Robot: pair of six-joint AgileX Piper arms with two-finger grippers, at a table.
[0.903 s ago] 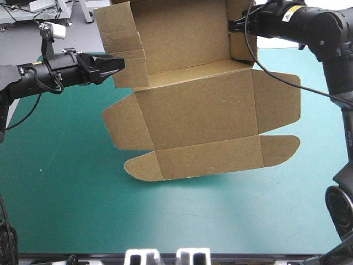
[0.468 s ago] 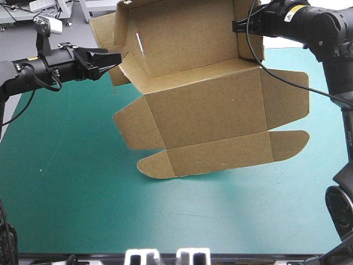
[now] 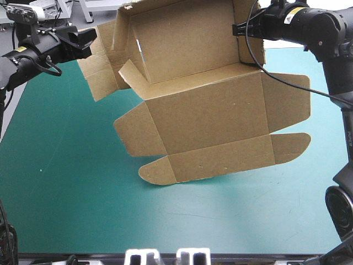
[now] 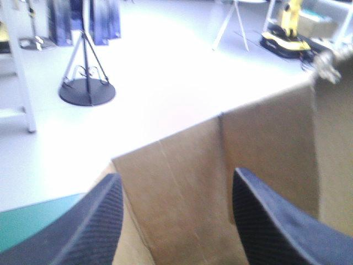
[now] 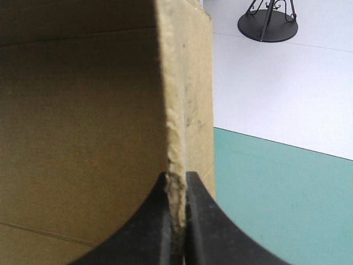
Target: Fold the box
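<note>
your right claw (image 5: 176,178) is clamped on 1 wall of the box (image 3: 204,116), which hangs above the desk (image 3: 66,193) — left claw (image 4: 175,176) is spread open at the side flap (image 3: 102,72). push that flap inward slowly, don't yank.

Raised high, left tool (image 4: 176,174) spread apart, right tool (image 5: 177,175) pinched together

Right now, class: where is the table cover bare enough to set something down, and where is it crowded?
Bare: the strip of teal-green cover between the lowest flap of the box and the near edge, and the left side beside its flaps. Crowded: the far end, where the right hand grips a wall and the open left hand sits by the side flaps.
</note>
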